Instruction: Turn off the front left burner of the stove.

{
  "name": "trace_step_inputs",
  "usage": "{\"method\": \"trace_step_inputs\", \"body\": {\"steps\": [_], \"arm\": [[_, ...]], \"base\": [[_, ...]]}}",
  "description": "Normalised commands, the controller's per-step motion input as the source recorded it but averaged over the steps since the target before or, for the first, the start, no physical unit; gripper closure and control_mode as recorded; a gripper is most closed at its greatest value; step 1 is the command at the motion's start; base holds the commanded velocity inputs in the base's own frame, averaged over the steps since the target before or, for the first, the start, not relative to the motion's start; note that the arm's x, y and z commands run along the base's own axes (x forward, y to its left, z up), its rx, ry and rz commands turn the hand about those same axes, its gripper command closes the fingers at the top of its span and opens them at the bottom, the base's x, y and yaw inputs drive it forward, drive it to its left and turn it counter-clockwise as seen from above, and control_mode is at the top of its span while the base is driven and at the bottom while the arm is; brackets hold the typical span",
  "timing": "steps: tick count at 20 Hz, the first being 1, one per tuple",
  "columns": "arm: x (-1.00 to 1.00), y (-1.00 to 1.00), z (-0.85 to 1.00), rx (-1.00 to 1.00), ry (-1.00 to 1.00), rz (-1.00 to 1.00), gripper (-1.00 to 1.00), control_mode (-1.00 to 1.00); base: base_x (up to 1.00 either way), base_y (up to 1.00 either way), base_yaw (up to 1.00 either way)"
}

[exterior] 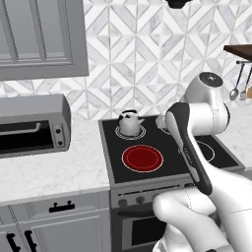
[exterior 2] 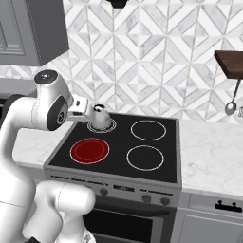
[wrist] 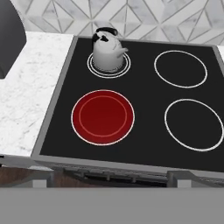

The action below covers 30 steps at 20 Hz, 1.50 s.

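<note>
Knobs (exterior 2: 104,191) right base | front left burner (wrist: 103,116) red | kettle (wrist: 106,53) behind

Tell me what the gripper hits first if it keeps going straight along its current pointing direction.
Judging by the hand view, which looks along the gripper, it points down at the stove. The first contact would probably be the glowing red front left burner. Depth is unclear.

Wall: backsplash (exterior 2: 156,61) of grey-white geometric tiles.
Worktop: white marble worktop (exterior: 49,172) with grey drawers (exterior: 61,206) below.
Upper left: grey cabinet (exterior: 42,37).
Right: dark wooden shelf (exterior 2: 231,60) with hanging utensils (exterior 2: 231,105).
</note>
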Motion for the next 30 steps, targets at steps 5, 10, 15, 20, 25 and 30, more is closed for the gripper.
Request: {"method": "trace_step_inputs", "body": {"steps": [5, 10, 15, 20, 25, 30], "arm": [[0.0, 0.0, 0.0, 0.0, 0.0, 0.0, -1.0, 1.0], [0.0, 0.0, 0.0, 0.0, 0.0, 0.0, -1.0, 1.0], [0.0, 0.0, 0.0, 0.0, 0.0, 0.0, -1.0, 1.0], [0.0, 0.0, 0.0, 0.0, 0.0, 0.0, -1.0, 1.0], [-0.02, -0.05, 0.0, 0.0, 0.0, 0.0, -1.0, -1.0], [0.0, 0.0, 0.0, 0.0, 0.0, 0.0, -1.0, -1.0]], "base": [[0.0, -0.41, 0.0], [0.0, -0.36, 0.0], [0.0, -0.34, 0.0], [0.0, -0.35, 0.0], [0.0, -0.25, 0.0], [0.0, 0.0, 0.0]]}}
